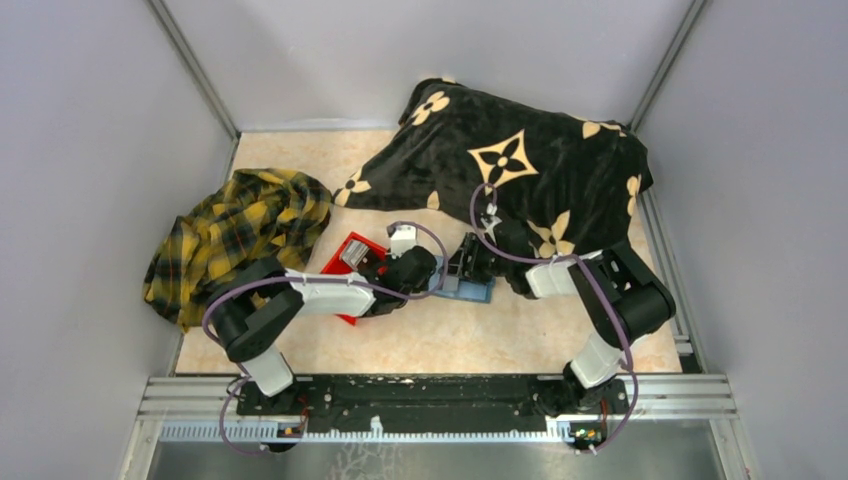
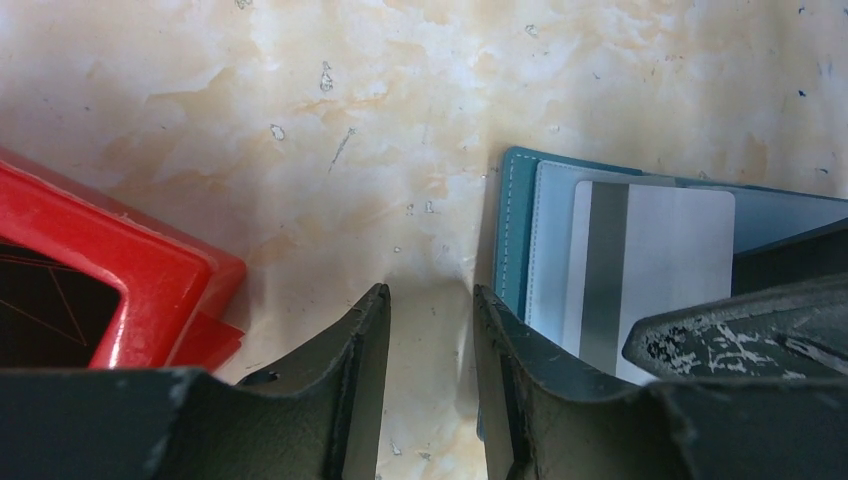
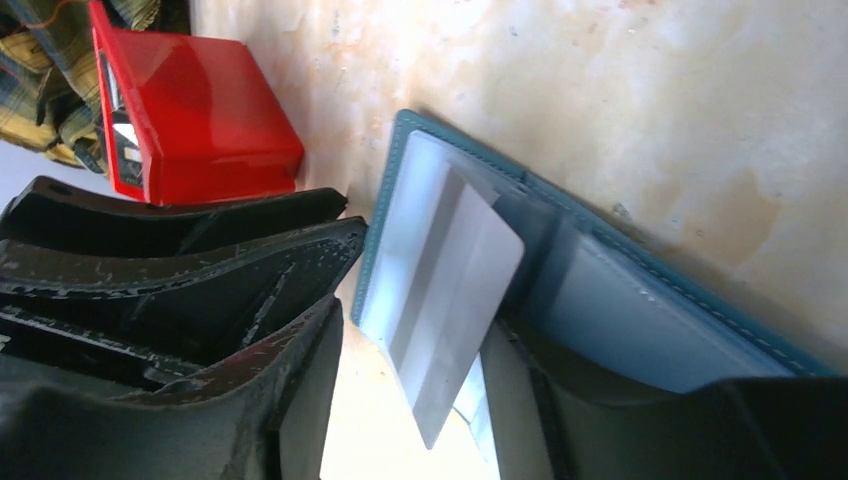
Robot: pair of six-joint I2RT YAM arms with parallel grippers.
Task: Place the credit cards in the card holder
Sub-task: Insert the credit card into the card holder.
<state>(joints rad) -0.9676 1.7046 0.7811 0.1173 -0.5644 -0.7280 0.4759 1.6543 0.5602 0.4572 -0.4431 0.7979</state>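
The teal card holder (image 1: pixel 478 291) lies open on the table between both grippers. A silvery-white credit card (image 3: pixel 452 285) with a grey stripe leans on its inner pocket, one end tucked in, also seen as the card (image 2: pixel 665 255) in the left wrist view. My right gripper (image 3: pixel 420 335) is open around that card, with a gap on its left side. My left gripper (image 2: pixel 430 297) is open over bare table. Its right finger (image 2: pixel 500 335) rests at the holder's (image 2: pixel 514 215) left edge. More grey cards (image 1: pixel 353 254) stand in the red bin.
The red bin (image 1: pixel 342 268) sits just left of the holder, under the left arm. A yellow plaid cloth (image 1: pixel 235 235) lies at the left. A black blanket with tan flowers (image 1: pixel 520 170) covers the back right. Walls enclose the table.
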